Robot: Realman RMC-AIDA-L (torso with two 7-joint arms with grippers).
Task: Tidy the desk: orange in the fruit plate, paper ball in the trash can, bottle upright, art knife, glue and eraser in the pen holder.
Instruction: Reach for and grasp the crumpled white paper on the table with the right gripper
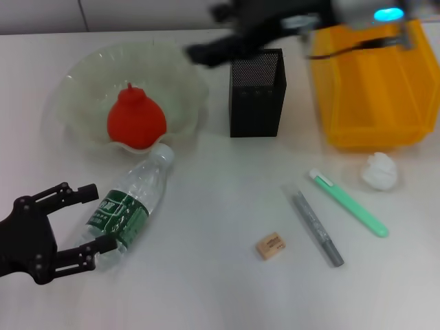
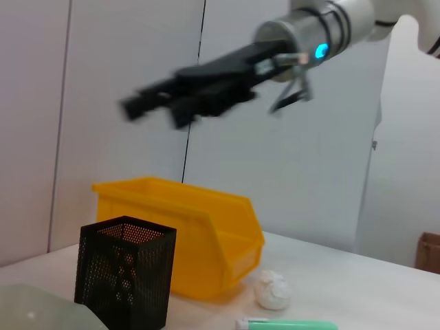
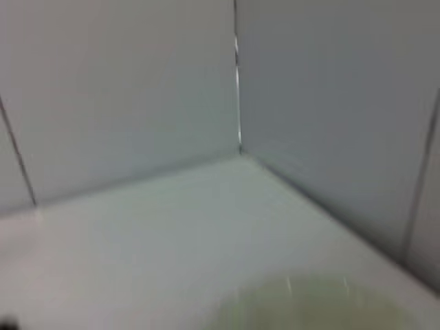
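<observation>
The left gripper (image 1: 88,220) stands wide open at the base of the bottle (image 1: 129,206), which lies on its side on the table (image 1: 206,275); the orange (image 1: 135,120) sits in the fruit plate (image 1: 82,82); the right gripper (image 1: 199,53), blurred, grip unreadable, hangs above the pen holder (image 1: 256,93); eraser (image 1: 270,245), art knife (image 1: 318,228), glue (image 1: 348,203) and paper ball (image 1: 379,170) lie before the trash can (image 1: 371,89).

Open table between bottle (image 1: 127,210) and eraser (image 1: 270,245); pen holder (image 1: 256,93) blocks behind.
</observation>
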